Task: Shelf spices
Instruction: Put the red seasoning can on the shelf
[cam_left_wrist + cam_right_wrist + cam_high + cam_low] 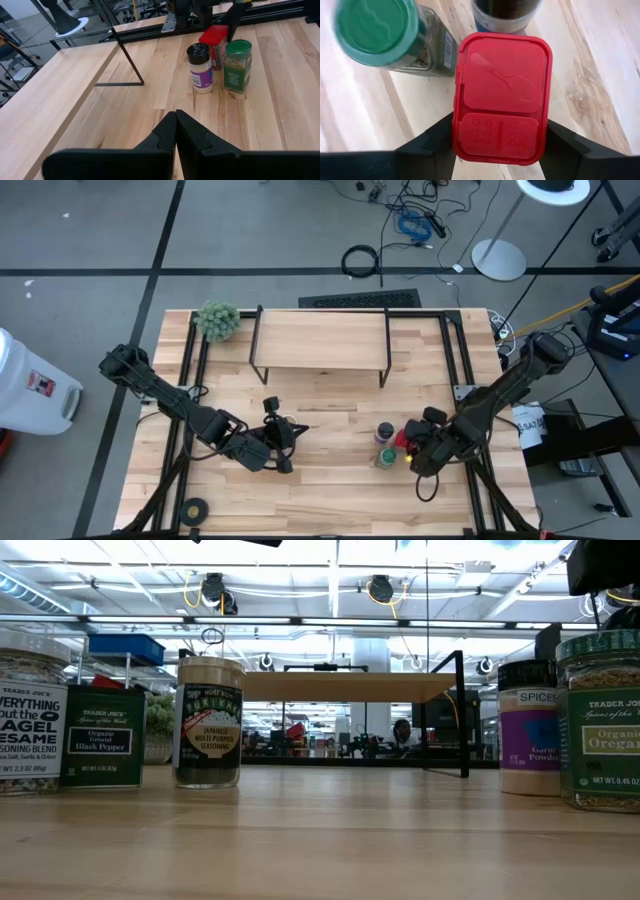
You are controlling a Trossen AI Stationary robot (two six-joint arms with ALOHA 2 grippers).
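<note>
A red tin [502, 97] stands between a green-lidded jar [375, 30] and a dark-lidded jar [507, 12] at the table's right. My right gripper [502, 137] is closed on the tin from above. My left gripper [175, 122] is shut on nothing, hanging over the table left of centre [285, 463] and pointing toward those spices. Beside it stand three more spices: a wide jar [30, 710], a dark square tin [100, 735] and a tan-lidded jar [208, 720]. The shelf [320, 340] stands at the far middle with a bare top board. My right gripper pinches the red tin just below its lid, one finger [432, 142] on each long side [457, 145] near one end. The fingers come from above, pointing steeply down, and lie across the tin. The tin stays upright; whether its base is on the table does not show.
A fuzzy green plant ball [218, 320] sits at the far left beside the shelf, and a black tape roll [193, 508] lies at the near left corner. Black rails [465, 370] run along the table's left and right sides. Bare wood lies between the two spice groups.
</note>
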